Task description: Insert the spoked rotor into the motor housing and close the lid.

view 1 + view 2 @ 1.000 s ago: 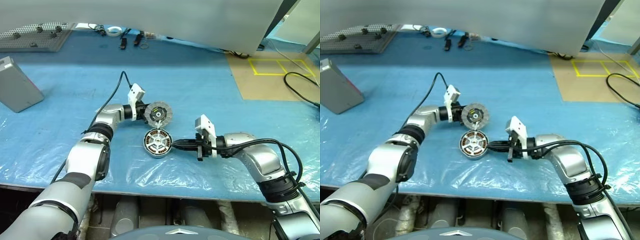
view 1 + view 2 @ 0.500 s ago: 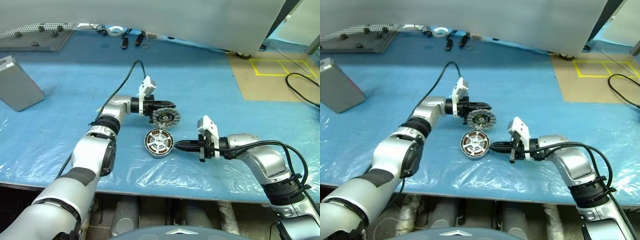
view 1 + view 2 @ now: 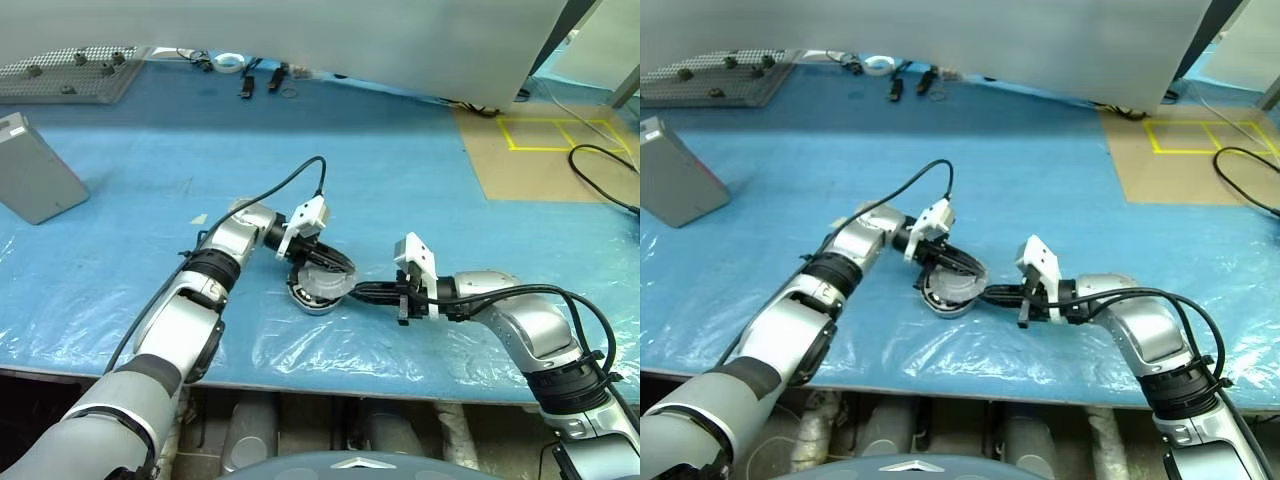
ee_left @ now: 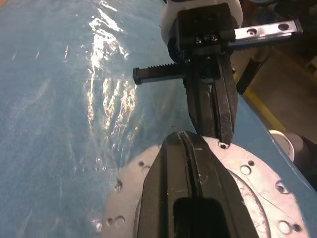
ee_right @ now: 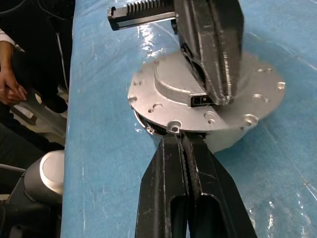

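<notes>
The table [image 3: 420, 190] is covered with a blue sheet under wrinkled clear plastic, and a white panel stands behind it. At the far right lies a brown board [image 3: 545, 150] with yellow tape lines, and a black cable [image 3: 600, 180] runs off the picture edge there.

The motor housing [image 3: 318, 298] sits near the front middle of the table. The lid [image 5: 208, 94] lies over it with its plain grey back upward (a narrow dark gap shows at one side, so I cannot tell if it is fully seated). The windings and the rotor are mostly hidden under the lid.

The left hand [image 3: 335, 266] has its fingers pressed together on the lid's top; whether it pinches the lid is hard to make out. The right hand [image 3: 358, 293] also has its fingers pressed together, the tips at the housing's side, just beside the rim.

A grey box [image 3: 35, 170] is cut off at the left edge, well apart. Small tools [image 3: 262, 76] lie at the far edge. Between these and the housing the sheet is free.
</notes>
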Controlling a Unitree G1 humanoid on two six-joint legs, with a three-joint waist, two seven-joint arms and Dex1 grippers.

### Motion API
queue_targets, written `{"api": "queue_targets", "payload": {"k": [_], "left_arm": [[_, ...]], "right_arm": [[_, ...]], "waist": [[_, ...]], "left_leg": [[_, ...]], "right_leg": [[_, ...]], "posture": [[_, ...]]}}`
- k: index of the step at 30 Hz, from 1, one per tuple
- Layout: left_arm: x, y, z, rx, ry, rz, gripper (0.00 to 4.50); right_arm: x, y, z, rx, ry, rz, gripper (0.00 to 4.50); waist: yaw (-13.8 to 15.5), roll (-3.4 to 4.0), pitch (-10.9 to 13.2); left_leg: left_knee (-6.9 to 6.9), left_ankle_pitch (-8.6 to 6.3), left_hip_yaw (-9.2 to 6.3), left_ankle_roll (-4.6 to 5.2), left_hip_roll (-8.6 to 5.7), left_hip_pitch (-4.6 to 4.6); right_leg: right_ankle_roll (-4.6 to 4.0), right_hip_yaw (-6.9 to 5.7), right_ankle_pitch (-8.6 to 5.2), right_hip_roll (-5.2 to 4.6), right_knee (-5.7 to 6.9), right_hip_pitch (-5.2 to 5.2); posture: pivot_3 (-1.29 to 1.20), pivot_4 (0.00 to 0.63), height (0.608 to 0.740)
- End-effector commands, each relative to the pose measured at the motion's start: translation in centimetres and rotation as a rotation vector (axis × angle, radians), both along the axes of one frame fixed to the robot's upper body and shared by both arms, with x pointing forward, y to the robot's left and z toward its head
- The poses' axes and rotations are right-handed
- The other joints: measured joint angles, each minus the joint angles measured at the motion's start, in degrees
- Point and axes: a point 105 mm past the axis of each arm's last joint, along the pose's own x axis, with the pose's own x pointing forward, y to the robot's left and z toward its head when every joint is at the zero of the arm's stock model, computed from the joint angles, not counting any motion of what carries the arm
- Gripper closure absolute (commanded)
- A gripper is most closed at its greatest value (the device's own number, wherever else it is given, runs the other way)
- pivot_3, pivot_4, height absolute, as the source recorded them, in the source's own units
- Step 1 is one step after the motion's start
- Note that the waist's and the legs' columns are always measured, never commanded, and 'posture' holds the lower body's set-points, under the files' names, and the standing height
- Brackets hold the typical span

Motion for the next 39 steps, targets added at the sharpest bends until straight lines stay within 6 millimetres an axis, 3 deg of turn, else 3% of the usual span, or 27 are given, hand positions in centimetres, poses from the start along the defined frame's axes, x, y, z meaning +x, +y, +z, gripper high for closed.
{"api": "queue_targets", "payload": {"k": [1, 7, 23, 27, 34, 39], "left_arm": [[-1.1, 0.6, -1.0, 0.051, -0.032, -0.059, 4.46], [-1.8, 1.3, -1.1, 0.048, -0.019, -0.075, 4.46], [-2.6, 1.8, -0.4, 0.004, -0.022, -0.071, 4.46], [-2.8, 2.1, 0.8, -0.036, -0.054, -0.068, 4.46], [-3.1, 2.5, 6.3, -0.232, -0.097, 0.037, 4.46], [-4.1, 3.6, 7.2, -0.291, -0.091, 0.214, 4.46]], "right_arm": [[0.2, 0.3, 1.4, 0.041, -0.050, 0.009, 4.50], [-0.1, 0.3, 1.4, 0.038, -0.033, 0.043, 4.50], [-0.4, -2.0, 2.3, -0.023, -0.051, 0.097, 4.50], [-0.1, -1.7, 2.9, -0.002, -0.081, 0.080, 4.50], [-0.1, -0.3, 5.0, 0.076, -0.120, 0.121, 4.50], [0.7, 1.4, 6.7, 0.110, -0.189, 0.137, 4.50]], "waist": [[-0.01, 0.00, 0.00], [-0.04, 0.01, 0.00], [-0.18, 0.01, 0.00], [-0.32, 0.01, 0.00], [-0.43, 0.02, 0.00], [-1.19, 0.09, -0.03]], "left_leg": [[0.00, 0.00, 0.00, 0.00, 0.00, 0.00], [0.00, 0.00, 0.01, -0.01, 0.00, 0.00], [0.00, 0.00, 0.02, -0.01, -0.01, 0.02], [0.00, 0.00, 0.02, -0.01, -0.01, 0.02], [0.00, 0.00, 0.02, -0.01, -0.01, 0.01], [-0.03, 0.01, 0.04, -0.02, 0.01, 0.04]], "right_leg": [[0.00, 0.00, 0.00, 0.00, 0.00, 0.00], [-0.04, 0.00, -0.03, 0.00, -0.02, 0.00], [0.10, 0.00, 0.05, 0.01, -0.04, 0.03], [0.07, 0.00, 0.04, 0.01, -0.04, 0.03], [-0.11, 0.01, -0.07, 0.01, -0.04, 0.02], [-0.13, 0.02, -0.08, 0.03, -0.02, 0.01]], "posture": [[0.00, 0.150, 0.740], [0.00, 0.150, 0.740], [0.00, 0.150, 0.740], [0.00, 0.150, 0.740], [0.00, 0.150, 0.740], [0.00, 0.150, 0.740]]}}
